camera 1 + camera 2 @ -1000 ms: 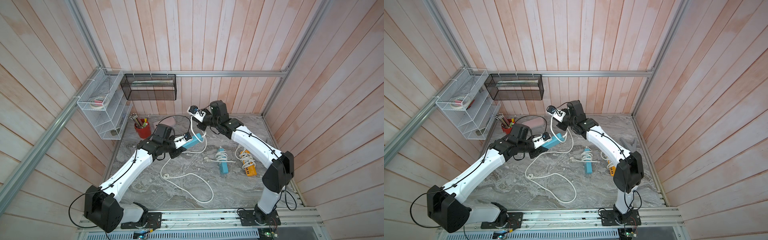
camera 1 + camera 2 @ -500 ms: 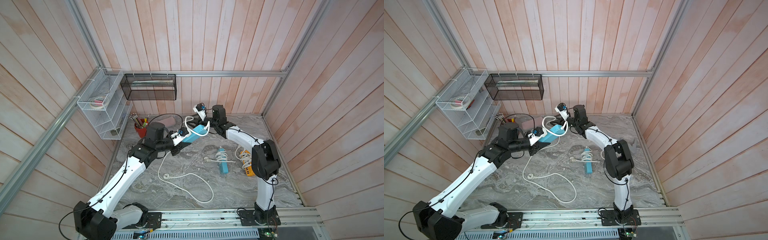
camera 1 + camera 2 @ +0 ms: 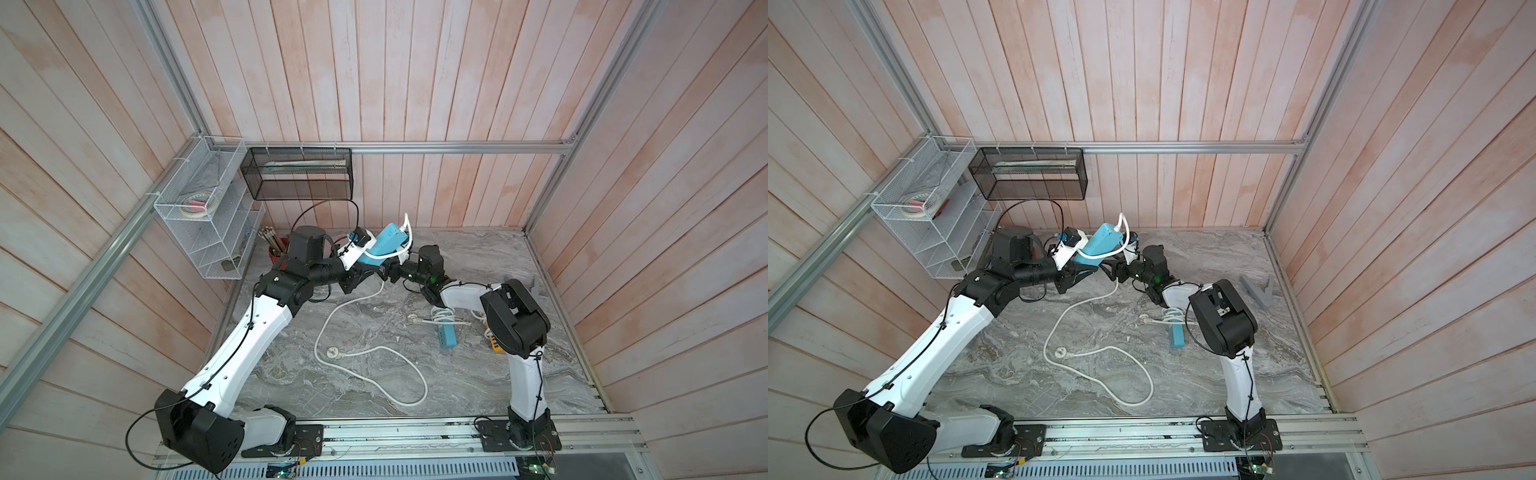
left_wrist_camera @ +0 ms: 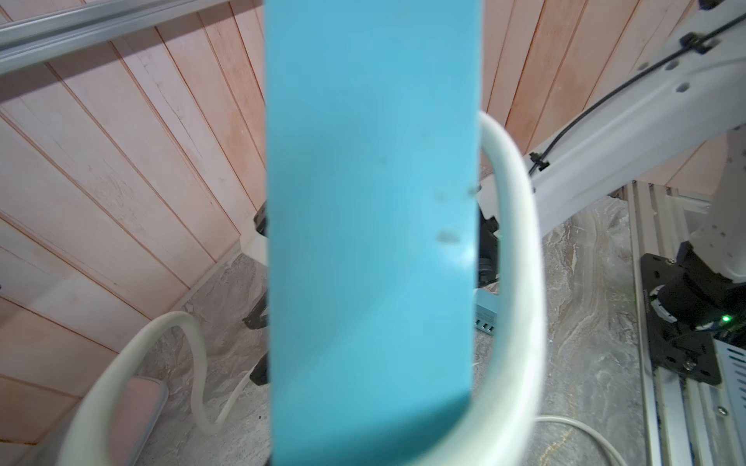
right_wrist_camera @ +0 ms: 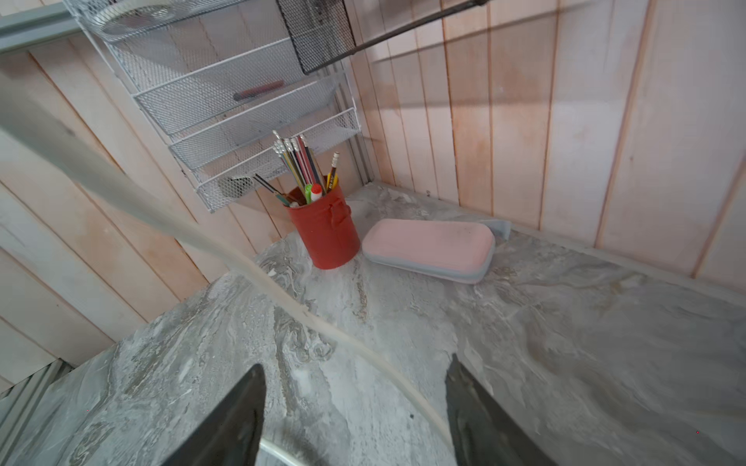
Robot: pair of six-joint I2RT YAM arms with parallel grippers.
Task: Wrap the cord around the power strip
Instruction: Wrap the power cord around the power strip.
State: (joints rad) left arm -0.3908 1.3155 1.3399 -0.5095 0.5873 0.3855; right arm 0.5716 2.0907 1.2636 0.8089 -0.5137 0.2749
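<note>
Strip (image 3: 384, 245), blue, is up off the surface (image 3: 478, 257) in both top views, tilted with its far end raised toward the back wall, and the left jaws are closed on its lower end. White cord (image 3: 316, 345) bends over the raised end, crosses the strip's body (image 3: 1102, 245) once, then drops between the two arms and lies in loose loops on the surface, ending in the plug (image 3: 332, 353) near the middle. The right arm's tip sits just beside and below the strip; how its jaws stand is hard to make out from here. A second blue strip (image 3: 446, 336) with its cord bundled lies near the right arm, well apart from the held one. From the left wrist, the strip (image 4: 371, 242) fills the middle of the view, with the cord (image 4: 516, 242) curving close along one edge and another bend of it on the opposite side, above a pink case (image 4: 137, 407). From the right wrist, the fingers (image 5: 234, 419) stand wide apart, so the right jaws are open and hold nothing; the cord (image 5: 282, 294) slants down between them, not pinched. Beyond stand a red cup (image 5: 327, 234) of pencils and the case (image 5: 430, 248), under a wire rack (image 5: 242, 121).
</note>
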